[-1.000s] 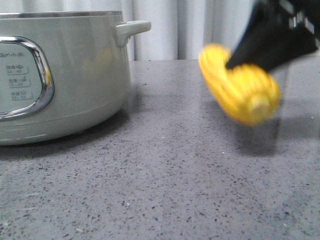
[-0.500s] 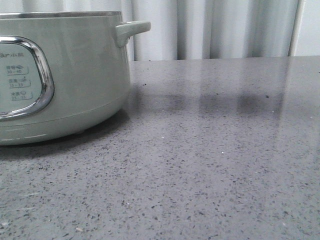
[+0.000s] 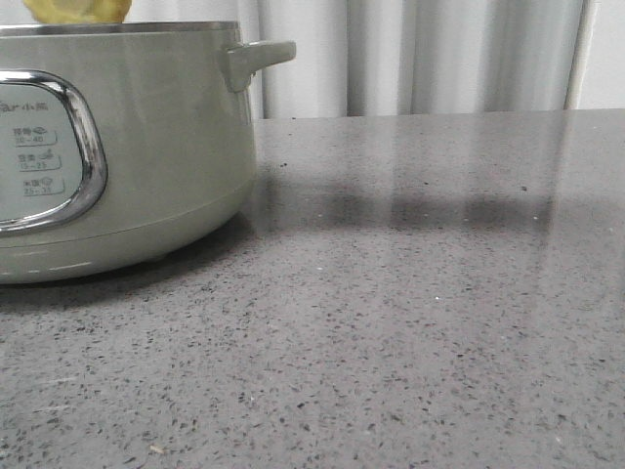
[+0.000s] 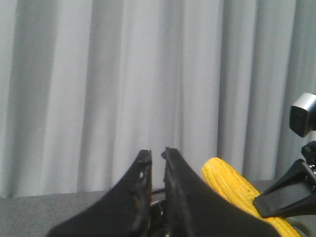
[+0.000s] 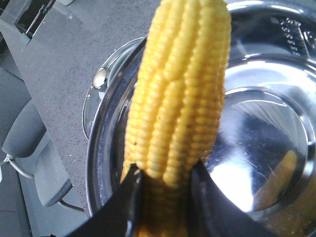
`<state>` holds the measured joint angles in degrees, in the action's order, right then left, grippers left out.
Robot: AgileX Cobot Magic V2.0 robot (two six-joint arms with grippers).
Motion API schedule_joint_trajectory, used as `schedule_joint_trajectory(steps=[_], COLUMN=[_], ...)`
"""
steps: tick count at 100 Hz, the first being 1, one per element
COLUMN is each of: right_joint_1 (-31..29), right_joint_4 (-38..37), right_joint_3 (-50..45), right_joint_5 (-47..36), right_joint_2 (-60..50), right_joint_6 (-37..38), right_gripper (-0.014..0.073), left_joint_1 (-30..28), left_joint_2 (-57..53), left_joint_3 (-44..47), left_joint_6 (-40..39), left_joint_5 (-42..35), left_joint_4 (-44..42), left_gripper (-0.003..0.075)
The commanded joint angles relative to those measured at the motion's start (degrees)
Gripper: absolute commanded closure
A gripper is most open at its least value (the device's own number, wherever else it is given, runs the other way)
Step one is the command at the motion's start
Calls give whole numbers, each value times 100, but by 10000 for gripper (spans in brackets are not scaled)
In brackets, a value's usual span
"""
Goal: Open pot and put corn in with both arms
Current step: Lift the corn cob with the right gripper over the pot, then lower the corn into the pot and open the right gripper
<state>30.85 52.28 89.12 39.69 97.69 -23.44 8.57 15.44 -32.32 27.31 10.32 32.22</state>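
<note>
My right tool (image 5: 165,190) clamps the corn (image 5: 177,98) at its base, cob hanging right over the open pot (image 5: 276,163), shiny bowl below. From the front, only a yellow tip pokes above the pot's rim on the table (image 3: 410,322). The glass lid (image 5: 98,98) lies on the table just beside the pot. My left tool (image 4: 157,158) is nearly pinched shut, gripping nothing I can see.
</note>
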Motion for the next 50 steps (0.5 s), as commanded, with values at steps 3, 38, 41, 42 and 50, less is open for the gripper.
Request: schedule_joint_trajectory(steps=[3,38,41,42,50], right_joint_1=[2,-218,-270,-272,-295], right_joint_4=[302,268,268,268,259], right_joint_3=[199,199,188,188,80], right_joint_5=[-211,658,747,777,828], right_joint_2=[-261,-451,-521,-534,-774], right_joint_6=[-36,-36,-36,-36,-49], right_gripper=[560,39,55,66,162], left_joint_1=[34,137,162,175,239], left_joint_2=[5,-302,-359,-372,-522], left_joint_3=[-158,-158,-158,-158,-158], left_joint_6=[-11,-11,-11,-11,-11], left_joint_5=[-17,510,558,590,787], left_joint_4=[38,-56,-109,-129,-431], left_gripper=[741,741,741,741,741])
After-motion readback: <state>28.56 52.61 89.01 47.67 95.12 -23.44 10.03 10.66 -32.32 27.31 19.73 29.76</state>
